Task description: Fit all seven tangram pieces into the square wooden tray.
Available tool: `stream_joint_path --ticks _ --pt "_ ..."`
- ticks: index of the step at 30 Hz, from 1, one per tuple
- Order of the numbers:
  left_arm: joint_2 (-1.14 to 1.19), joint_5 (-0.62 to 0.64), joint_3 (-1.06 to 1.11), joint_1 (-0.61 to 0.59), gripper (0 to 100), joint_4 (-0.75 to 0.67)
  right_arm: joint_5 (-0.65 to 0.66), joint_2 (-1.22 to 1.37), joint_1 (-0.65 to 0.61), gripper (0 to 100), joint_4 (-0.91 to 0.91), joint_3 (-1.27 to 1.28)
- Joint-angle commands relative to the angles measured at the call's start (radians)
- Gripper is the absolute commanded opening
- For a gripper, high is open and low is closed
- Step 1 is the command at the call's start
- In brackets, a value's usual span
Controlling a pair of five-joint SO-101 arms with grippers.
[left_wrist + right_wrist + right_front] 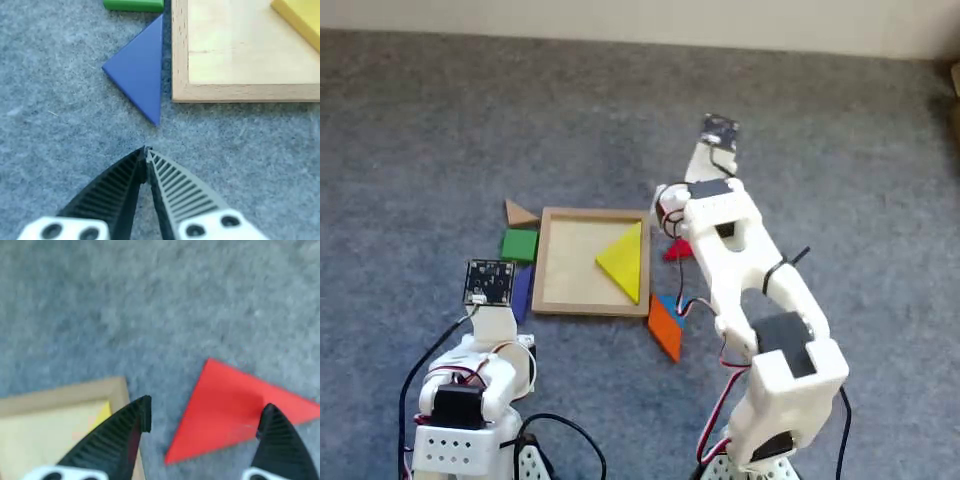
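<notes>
The square wooden tray (552,262) lies mid-carpet with a yellow triangle (624,260) inside it. A blue triangle (139,82) rests just outside the tray's edge (235,92), and my left gripper (146,152) sits shut a short way from its tip. A green square (519,245) and a brown triangle (520,214) lie beside the tray. In the right wrist view a red triangle (235,407) lies on the carpet with my right gripper (206,417) open over it, one finger near the tray corner (116,388). An orange piece (665,327) and a light-blue piece (667,301) lie by the right arm.
Grey carpet surrounds everything, with wide free room beyond the tray and to the left. The right arm's white body (750,270) stretches over the carpet beside the tray, with its cables near the orange piece.
</notes>
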Motion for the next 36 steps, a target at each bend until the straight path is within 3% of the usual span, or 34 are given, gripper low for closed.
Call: stream_joint_path --ticks 1,9,15,26,36 --pt "-0.019 0.000 0.021 -0.015 0 0.003 -0.014 0.001 0.031 32.4 -0.111 -0.067" --pt "-0.019 0.000 0.021 -0.015 0 0.003 0.006 0.124 0.031 32.4 -0.185 -0.117" --pt "-0.019 0.000 0.021 -0.015 0 0.003 0.247 0.183 0.042 32.4 -0.008 -0.159" --pt "-0.019 0.000 0.021 -0.015 0 0.003 0.514 0.116 0.044 32.4 0.314 -0.159" --pt "-0.019 0.000 0.021 -0.015 0 0.003 0.835 0.041 0.137 32.4 0.426 -0.151"
